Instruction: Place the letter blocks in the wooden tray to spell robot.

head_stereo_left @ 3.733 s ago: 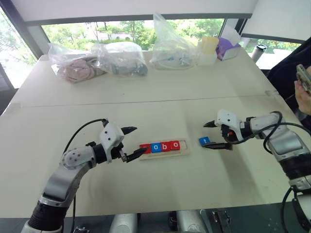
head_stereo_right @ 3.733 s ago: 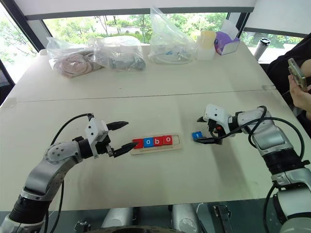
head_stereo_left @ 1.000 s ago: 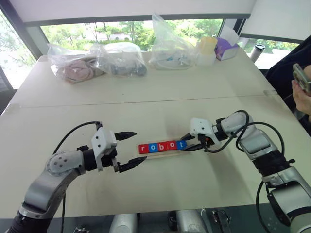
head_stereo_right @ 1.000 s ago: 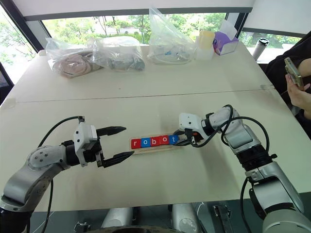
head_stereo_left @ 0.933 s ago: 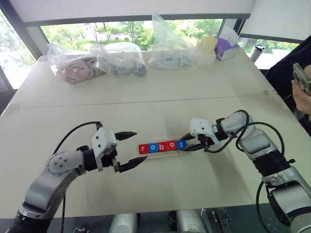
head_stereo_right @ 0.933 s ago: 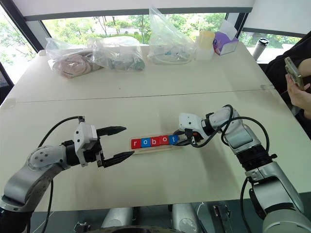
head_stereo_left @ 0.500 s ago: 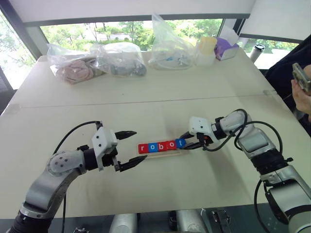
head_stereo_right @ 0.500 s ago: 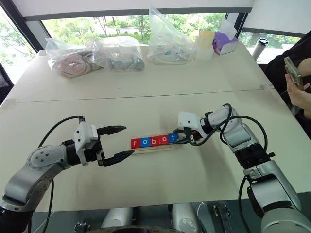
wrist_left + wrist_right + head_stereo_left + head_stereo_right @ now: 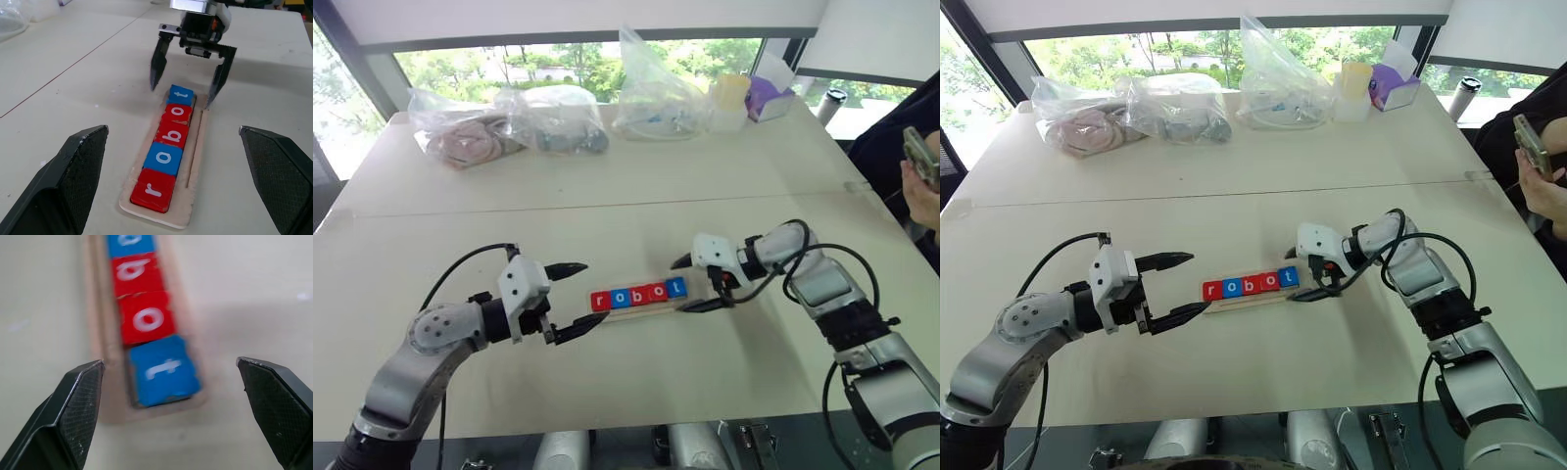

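Viewing five letter blocks (image 9: pixel 170 146) sitting in row inside wooden tray (image 9: pixel 196 157), spelling robot. Judging blocks light, stiff, smooth-faced, likely slippery; best pinching across opposite side edges, hard now since neighbours are touching. Blue t block (image 9: pixel 163 369) lying at tray end, slightly skewed against rim. My right gripper (image 9: pixel 186 73) is straddling that end, fingers (image 9: pixel 76 411) spread wide, gripping nothing, t block between them untouched. My left gripper (image 9: pixel 570 299) is hovering just off r end, fingers spread wide, empty.

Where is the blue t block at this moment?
The blue t block lies in the right end of the wooden tray, beside a red o block, with the open right gripper straddling that end.
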Robot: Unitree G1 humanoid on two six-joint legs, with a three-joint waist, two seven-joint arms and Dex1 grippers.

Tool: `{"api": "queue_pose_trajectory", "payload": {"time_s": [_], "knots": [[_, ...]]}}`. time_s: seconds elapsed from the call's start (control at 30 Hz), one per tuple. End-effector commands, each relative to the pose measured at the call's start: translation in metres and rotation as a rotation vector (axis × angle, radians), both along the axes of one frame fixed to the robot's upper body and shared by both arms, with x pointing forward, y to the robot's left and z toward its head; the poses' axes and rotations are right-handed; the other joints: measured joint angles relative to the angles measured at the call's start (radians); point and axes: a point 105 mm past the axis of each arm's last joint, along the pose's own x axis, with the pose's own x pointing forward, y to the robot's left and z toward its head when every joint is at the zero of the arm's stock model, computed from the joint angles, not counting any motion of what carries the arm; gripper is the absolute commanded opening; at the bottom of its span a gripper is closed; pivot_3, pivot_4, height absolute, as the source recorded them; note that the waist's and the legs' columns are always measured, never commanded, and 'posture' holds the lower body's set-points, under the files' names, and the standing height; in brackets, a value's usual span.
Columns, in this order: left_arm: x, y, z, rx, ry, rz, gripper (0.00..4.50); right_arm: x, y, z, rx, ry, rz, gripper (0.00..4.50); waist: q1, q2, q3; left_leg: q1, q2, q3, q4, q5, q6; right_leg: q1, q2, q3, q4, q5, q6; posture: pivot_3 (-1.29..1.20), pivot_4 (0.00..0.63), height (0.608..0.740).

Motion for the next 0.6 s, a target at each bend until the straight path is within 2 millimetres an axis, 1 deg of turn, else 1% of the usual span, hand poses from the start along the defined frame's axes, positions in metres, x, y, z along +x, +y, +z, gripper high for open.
{"api": "queue_pose_trajectory", "payload": {"time_s": [0.03, 0.1, 0.23, 0.33, 0.43, 0.6], "knots": [[-0.002, -0.004, 0.005, -0.003, -0.031, -0.017, 4.5, 0.012, -0.005, 0.026, 0.057, -0.043, -0.049, 4.42, 0.002, 0.0, 0.0, 0.0, 0.0, 0.0, 0.0, 0.0, 0.0, 0.0, 0.0, 0.0, 0.0, 0.0, 0.0, 0.0, 0.15, 0.74], [-0.002, -0.003, 0.005, -0.002, -0.033, -0.017, 4.5, 0.014, -0.006, 0.03, 0.068, -0.036, -0.056, 4.42, 0.005, 0.0, 0.0, 0.0, 0.0, 0.0, 0.0, 0.0, 0.0, 0.0, 0.0, 0.0, 0.0, 0.0, 0.0, 0.0, 0.15, 0.74], [-0.001, -0.003, 0.006, -0.001, -0.035, -0.018, 4.5, 0.025, -0.008, 0.037, 0.094, -0.081, -0.102, 4.42, 0.003, 0.0, 0.0, -0.001, 0.0, 0.0, 0.0, 0.0, 0.0, 0.0, -0.001, 0.0, 0.0, 0.0, 0.0, 0.0, 0.15, 0.74], [0.0, -0.003, 0.006, -0.001, -0.035, -0.019, 4.5, 0.03, -0.009, 0.032, 0.068, -0.116, -0.113, 4.42, 0.002, 0.0, 0.0, 0.0, 0.0, 0.0, 0.0, 0.0, 0.0, 0.0, 0.0, 0.0, 0.0, 0.0, 0.0, 0.0, 0.15, 0.74], [0.0, -0.003, 0.006, -0.001, -0.036, -0.02, 4.5, 0.032, -0.01, 0.023, 0.046, -0.144, -0.113, 4.42, 0.001, 0.0, 0.0, 0.0, 0.0, 0.0, 0.0, 0.0, 0.0, 0.0, 0.0, 0.0, 0.0, 0.0, 0.0, 0.0, 0.15, 0.74], [-0.001, -0.003, 0.006, 0.002, -0.035, -0.019, 4.5, 0.031, -0.009, 0.016, 0.041, -0.135, -0.1, 4.42, 0.002, 0.0, 0.0, 0.0, 0.0, 0.0, 0.0, 0.0, 0.0, 0.0, 0.0, 0.0, 0.0, 0.0, 0.0, 0.0, 0.15, 0.74]]}}
